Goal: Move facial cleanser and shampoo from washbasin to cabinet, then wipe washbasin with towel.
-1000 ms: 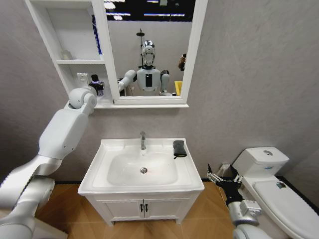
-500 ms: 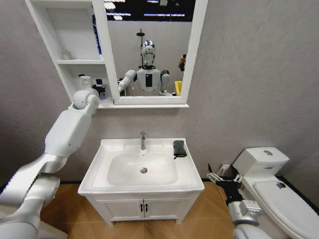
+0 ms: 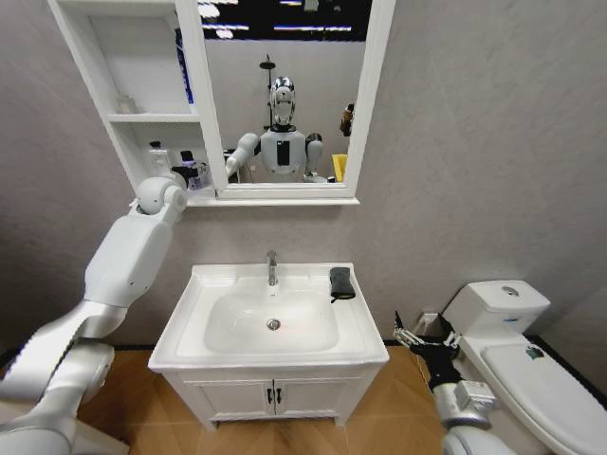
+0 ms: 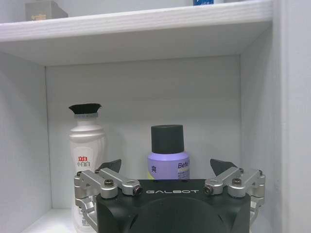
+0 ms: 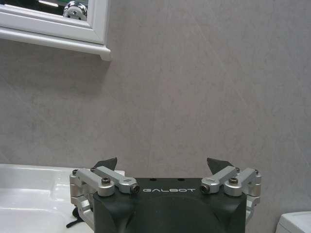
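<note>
On the lower shelf of the cabinet (image 3: 142, 118) stand a white bottle with a black cap (image 4: 87, 150) and a purple bottle with a dark cap (image 4: 167, 145). They are the facial cleanser and shampoo, but I cannot tell which is which. My left gripper (image 3: 182, 172) is open just in front of the purple bottle (image 3: 194, 167) and holds nothing. The dark towel (image 3: 341, 282) lies folded on the right rim of the washbasin (image 3: 275, 355). My right gripper (image 3: 417, 341) hangs open low between the vanity and the toilet.
A white toilet (image 3: 517, 332) stands to the right, close to my right arm. The chrome faucet (image 3: 272, 267) rises at the back of the bowl. A small grey box (image 4: 46, 9) sits on the upper shelf, and the mirror (image 3: 285, 95) adjoins the shelves.
My left gripper has opened and moved slightly down at the lower shelf, and the purple bottle stays standing there. The right arm and the towel have not moved.
</note>
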`<state>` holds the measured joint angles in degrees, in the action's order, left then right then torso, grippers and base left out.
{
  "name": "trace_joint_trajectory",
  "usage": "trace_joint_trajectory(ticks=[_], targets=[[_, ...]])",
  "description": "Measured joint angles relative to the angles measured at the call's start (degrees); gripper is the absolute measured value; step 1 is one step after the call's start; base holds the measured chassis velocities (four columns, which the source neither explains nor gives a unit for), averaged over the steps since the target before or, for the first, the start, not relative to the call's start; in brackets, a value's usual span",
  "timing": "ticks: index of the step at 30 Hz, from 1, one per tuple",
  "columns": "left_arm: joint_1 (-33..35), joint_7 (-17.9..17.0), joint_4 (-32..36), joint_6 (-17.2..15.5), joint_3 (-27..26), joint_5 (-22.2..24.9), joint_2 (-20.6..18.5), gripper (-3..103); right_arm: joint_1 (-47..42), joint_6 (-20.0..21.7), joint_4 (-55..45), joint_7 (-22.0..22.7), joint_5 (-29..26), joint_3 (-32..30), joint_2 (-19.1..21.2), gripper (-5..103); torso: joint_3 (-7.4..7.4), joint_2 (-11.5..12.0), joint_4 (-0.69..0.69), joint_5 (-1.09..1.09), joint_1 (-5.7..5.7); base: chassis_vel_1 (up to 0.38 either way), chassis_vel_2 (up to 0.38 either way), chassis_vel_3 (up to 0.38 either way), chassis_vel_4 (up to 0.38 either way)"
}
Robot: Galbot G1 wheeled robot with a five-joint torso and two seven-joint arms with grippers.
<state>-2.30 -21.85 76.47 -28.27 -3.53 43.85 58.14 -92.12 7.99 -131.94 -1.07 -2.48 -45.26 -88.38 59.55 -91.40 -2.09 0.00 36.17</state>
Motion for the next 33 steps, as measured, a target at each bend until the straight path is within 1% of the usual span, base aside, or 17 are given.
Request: trace_joint_trajectory(ticks=[7,11,12,13,15,16,18,19,21,22,24,25,27,28,30,31,33], targets=[[7.2,-1.5,8.9,0.3,-3.4,0.8,-2.5,100,0.0,0.0,0.0,0.5,-0.1,-0.1,0.0,100,0.00,0.0,0.01,0.00,0.00,0.000,0.000,0.000,0.000],[15.0,-2.2,16.2,0.9,-8.4,0.7,-5.6,100,-0.1,0.0,-0.2,0.8,-0.1,-0.2,0.0,100,0.00,0.0,0.01,-0.01,0.00,0.000,0.000,0.000,0.000],[20.0,-1.9,20.8,0.8,-12.3,0.7,-6.9,100,0.0,0.1,-0.2,1.2,-0.2,-0.1,-0.1,100,0.00,0.0,-0.02,-0.01,0.00,0.000,0.000,0.000,0.000],[20.0,-1.9,20.8,0.8,-12.3,0.7,-6.9,100,0.0,0.1,-0.2,1.2,-0.2,-0.1,-0.1,100,0.00,0.0,-0.02,-0.01,0.00,0.000,0.000,0.000,0.000],[31.0,-1.2,29.3,0.9,-18.8,0.0,-7.6,100,0.0,0.3,-0.6,1.4,-0.4,0.0,0.0,100,-0.01,0.0,-0.02,0.01,-0.01,0.000,0.000,0.000,0.000],[31.0,-1.2,29.3,0.9,-18.8,0.0,-7.6,100,0.0,0.3,-0.6,1.4,-0.4,0.0,0.0,100,-0.01,0.0,-0.02,0.01,-0.01,0.000,0.000,0.000,0.000],[45.7,1.1,37.2,1.9,-26.4,-3.6,-5.7,100,-0.1,0.9,-1.2,1.4,-0.8,0.0,0.5,100,-0.01,0.0,-0.01,-0.01,-0.01,0.000,0.000,0.000,0.000],[45.7,1.1,37.2,1.9,-26.4,-3.6,-5.7,100,-0.1,0.9,-1.2,1.4,-0.8,0.0,0.5,100,-0.01,0.0,-0.01,-0.01,-0.01,0.000,0.000,0.000,0.000],[56.9,4.2,40.9,5.0,-32.6,-8.4,-2.8,100,-0.1,1.2,-1.5,1.4,-0.9,0.2,0.9,100,-0.01,0.0,-0.01,-0.03,-0.02,0.000,0.000,0.000,0.000],[56.9,4.2,40.9,5.0,-32.6,-8.4,-2.8,100,-0.1,1.2,-1.5,1.4,-0.9,0.2,0.9,100,-0.01,0.0,-0.01,-0.03,-0.02,0.000,0.000,0.000,0.000],[67.8,10.4,43.8,8.2,-40.1,-12.5,0.8,100,-0.3,1.4,-1.8,1.5,-1.1,0.6,1.1,100,-0.02,0.0,-0.03,0.01,-0.02,0.000,0.000,0.000,0.000],[67.8,10.4,43.8,8.2,-40.1,-12.5,0.8,100,-0.3,1.4,-1.8,1.5,-1.1,0.6,1.1,100,-0.02,0.0,-0.03,0.01,-0.02,0.000,0.000,0.000,0.000],[78.3,16.4,45.5,12.1,-45.7,-14.8,5.3,100,-0.7,1.9,-2.2,1.5,-1.7,0.9,1.1,100,-0.02,0.0,0.00,0.00,-0.02,0.000,0.000,0.000,0.000],[78.3,16.4,45.5,12.1,-45.7,-14.8,5.3,100,-0.7,1.9,-2.2,1.5,-1.7,0.9,1.1,100,-0.02,0.0,0.00,0.00,-0.02,0.000,0.000,0.000,0.000],[88.6,21.7,46.7,16.8,-49.9,-17.0,11.7,100,-1.1,2.3,-2.3,1.5,-2.4,1.1,1.1,100,-0.01,0.0,-0.02,-0.01,-0.02,0.000,0.000,0.000,0.000],[88.6,21.7,46.7,16.8,-49.9,-17.0,11.7,100,-1.1,2.3,-2.3,1.5,-2.4,1.1,1.1,100,-0.01,0.0,-0.02,-0.01,-0.02,0.000,0.000,0.000,0.000],[95.7,23.8,47.6,19.9,-51.7,-17.4,15.9,100,-1.6,2.8,-2.6,1.6,-3.1,1.0,1.4,100,-0.01,0.0,-0.02,0.01,-0.02,0.000,0.000,0.000,0.000]])
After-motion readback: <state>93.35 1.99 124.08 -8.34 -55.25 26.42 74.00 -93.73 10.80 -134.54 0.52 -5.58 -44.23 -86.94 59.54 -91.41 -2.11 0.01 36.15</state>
